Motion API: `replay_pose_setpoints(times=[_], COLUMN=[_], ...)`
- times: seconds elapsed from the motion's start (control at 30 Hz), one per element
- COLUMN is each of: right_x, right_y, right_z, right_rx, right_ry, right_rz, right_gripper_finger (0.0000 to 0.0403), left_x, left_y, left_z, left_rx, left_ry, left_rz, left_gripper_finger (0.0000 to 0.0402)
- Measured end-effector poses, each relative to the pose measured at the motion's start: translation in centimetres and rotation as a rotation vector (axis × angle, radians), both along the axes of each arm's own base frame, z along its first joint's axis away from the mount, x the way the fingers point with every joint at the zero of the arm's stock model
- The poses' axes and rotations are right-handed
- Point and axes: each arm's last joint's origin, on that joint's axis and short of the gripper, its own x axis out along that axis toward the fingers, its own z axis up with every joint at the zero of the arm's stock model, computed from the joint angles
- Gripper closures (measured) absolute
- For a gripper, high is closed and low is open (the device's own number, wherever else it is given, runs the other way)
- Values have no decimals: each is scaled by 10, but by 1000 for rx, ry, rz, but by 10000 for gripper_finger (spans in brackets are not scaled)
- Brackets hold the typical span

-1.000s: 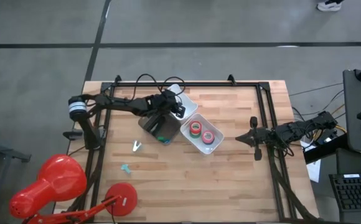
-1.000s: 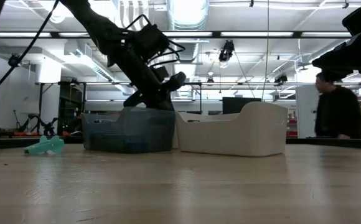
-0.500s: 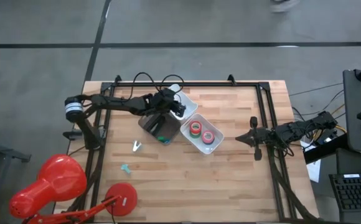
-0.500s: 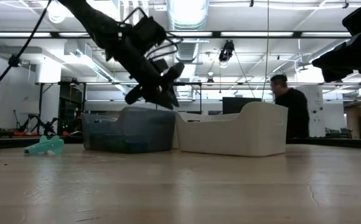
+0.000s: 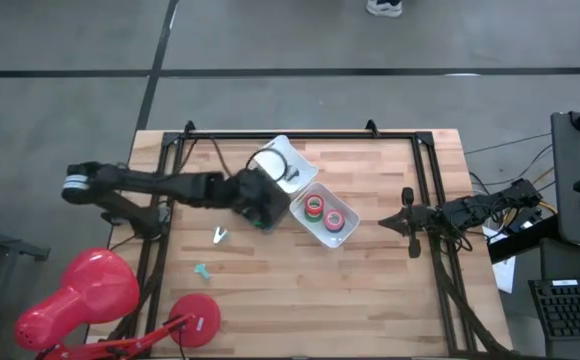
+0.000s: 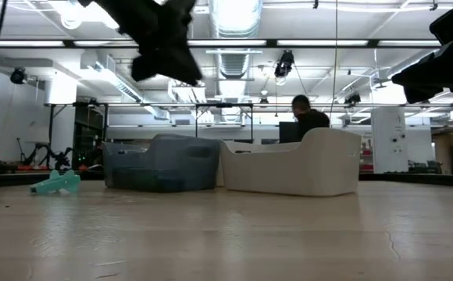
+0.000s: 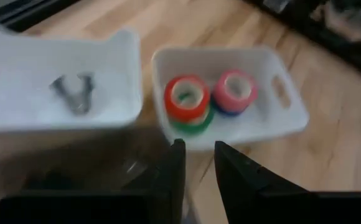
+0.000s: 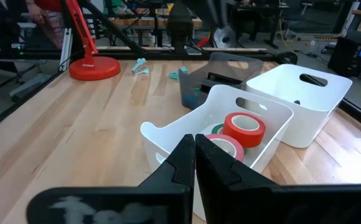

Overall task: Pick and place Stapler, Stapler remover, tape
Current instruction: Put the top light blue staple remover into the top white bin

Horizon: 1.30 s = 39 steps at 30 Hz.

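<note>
High view showed the left gripper (image 5: 260,197) above the dark bin (image 5: 260,208), fingers (image 7: 171,171) slightly spread and empty, probably sorting tape (image 7: 188,99) separately.

overhead, both wrists share tape (image 7: 196,99)

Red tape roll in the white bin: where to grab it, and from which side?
Probably straight down: the red tape roll lies flat, core up, on the green roll, and the white bin walls block a side approach. One finger in the core, one outside the ring, on the side away from the pink roll close beside it.
</note>
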Motion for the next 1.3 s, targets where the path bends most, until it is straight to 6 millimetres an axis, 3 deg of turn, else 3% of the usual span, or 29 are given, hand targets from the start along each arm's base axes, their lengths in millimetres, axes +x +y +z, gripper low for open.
replay_pose_setpoints(times=[0.17,0.4,0.63,0.9,1.13,1.3], right_x=[0,0,0,0,0,0], right_y=[0,0,0,0,0,0], right_z=[0,0,0,0,0,0], right_rx=[0,0,0,0,0,0], right_ry=[0,0,0,0,0,0], right_rz=[0,0,0,0,0,0], right_gripper_finger=[394,394,394,394,394,394], left_x=[-32,-67,-80,-97,-111,-109], left_y=[-29,-53,-59,-55,-52,-53], left_z=[4,-5,-22,-64,-91,-108], left_rx=[-4,-4,-68,-171,-227,-281], left_ry=[101,239,349,451,494,435], left_rz=[140,315,404,549,634,608], left_gripper_finger=[317,317,322,329,301,276])
